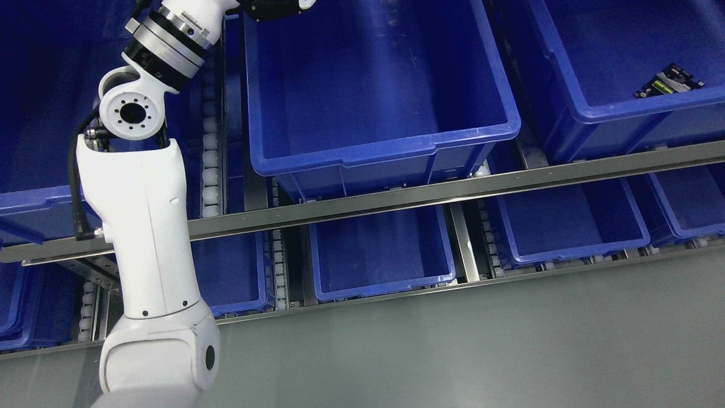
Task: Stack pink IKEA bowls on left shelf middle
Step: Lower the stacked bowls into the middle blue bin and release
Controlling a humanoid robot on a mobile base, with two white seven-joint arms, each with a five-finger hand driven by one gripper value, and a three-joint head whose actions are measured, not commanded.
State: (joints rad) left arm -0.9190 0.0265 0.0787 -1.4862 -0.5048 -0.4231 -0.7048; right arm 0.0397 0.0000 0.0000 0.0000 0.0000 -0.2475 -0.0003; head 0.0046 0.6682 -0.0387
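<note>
No pink bowl shows anywhere in the head view. My left arm (147,226) rises from the lower left and reaches up past the shelf rail to the picture's top edge. Only a dark sliver of my left hand (274,7) shows there, above the back left corner of the large blue middle bin (385,153); the rest is cut off by the frame. The inside of that bin looks bare. My right arm is out of view.
Blue bins fill two shelf levels behind metal rails (453,192). The upper right bin (623,113) holds a small dark labelled item (668,82). Smaller bins (379,289) sit on the lower level on white rollers. Grey floor (481,340) lies in front.
</note>
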